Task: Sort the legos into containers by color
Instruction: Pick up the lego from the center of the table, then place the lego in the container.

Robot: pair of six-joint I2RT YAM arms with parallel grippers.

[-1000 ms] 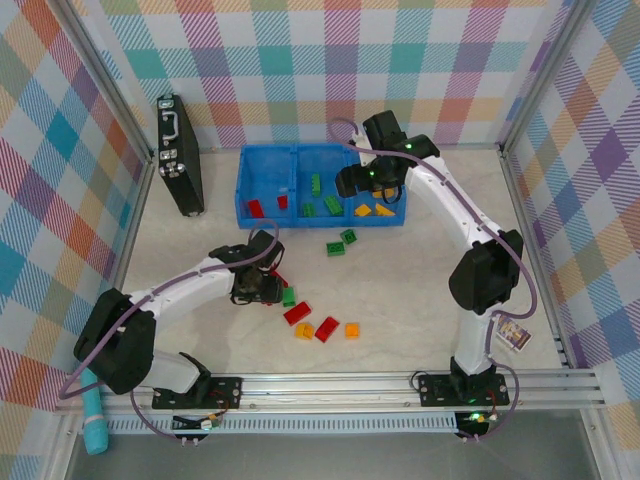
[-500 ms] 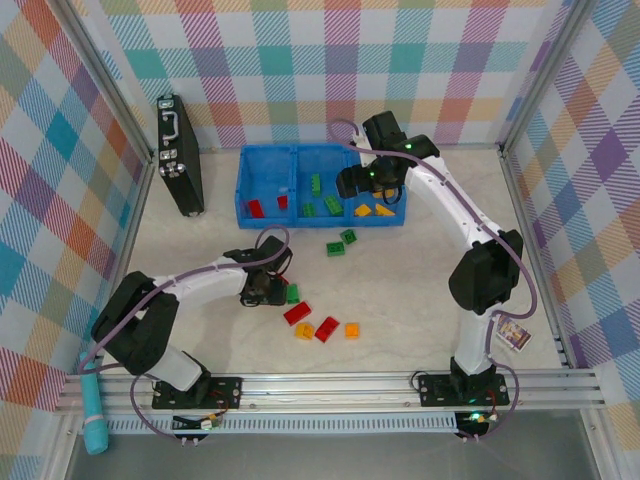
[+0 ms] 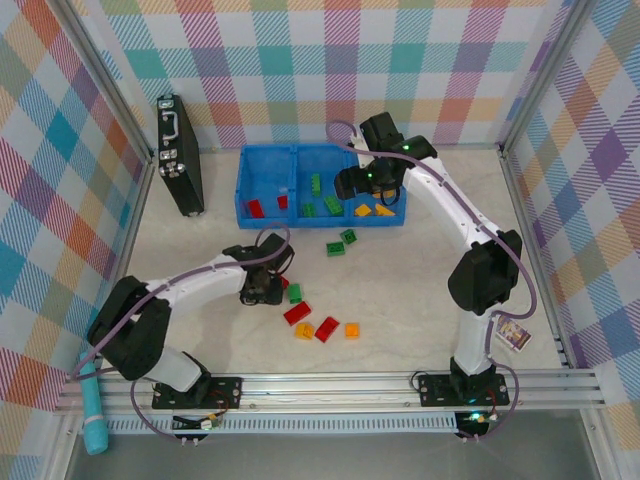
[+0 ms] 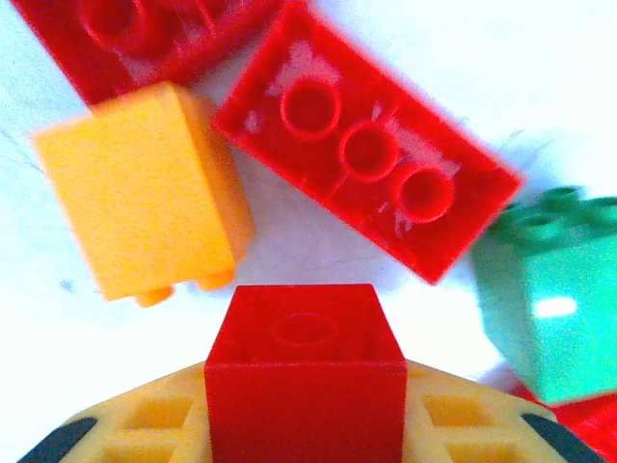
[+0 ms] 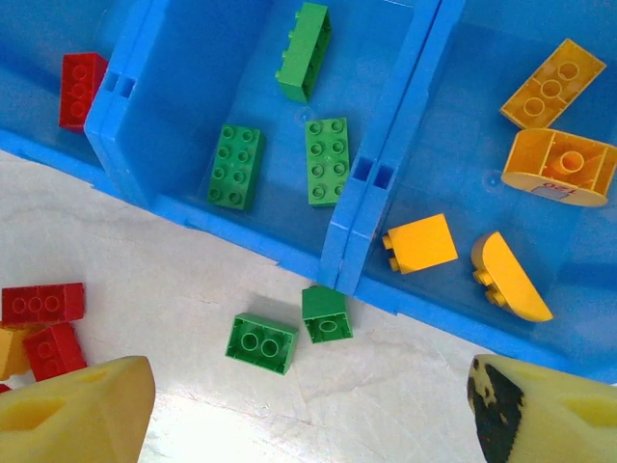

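A: Big stuff first, quick.
B: Table (image 3: 420, 280). Then the containers (image 3: 262, 175), a blue tray of three bins, directly under the right gripper (image 5: 308, 410). Black case (image 3: 178, 155) lies well beyond the left gripper (image 3: 268, 292), off to its left.
A: Hands?
B: Right gripper is released, fingers wide apart with nothing between them. Left gripper is down at the table, clamped on a red brick (image 4: 305, 371) that sits between its two pads.
A: Legos near the left one?
B: Just ahead of the fingers there's a long red brick (image 4: 366, 164) lying flat. An orange brick (image 4: 145, 188) is beside it, and a green brick (image 4: 549, 299) is on the other side.
A: Under the right one?
B: Green bricks (image 5: 328, 159) in the middle bin, yellow-orange pieces (image 5: 419, 241) in the bin next to it. A red piece (image 5: 82, 89) is in the other end bin. Two green strays (image 5: 260, 342) sit on the table, just outside the tray wall.
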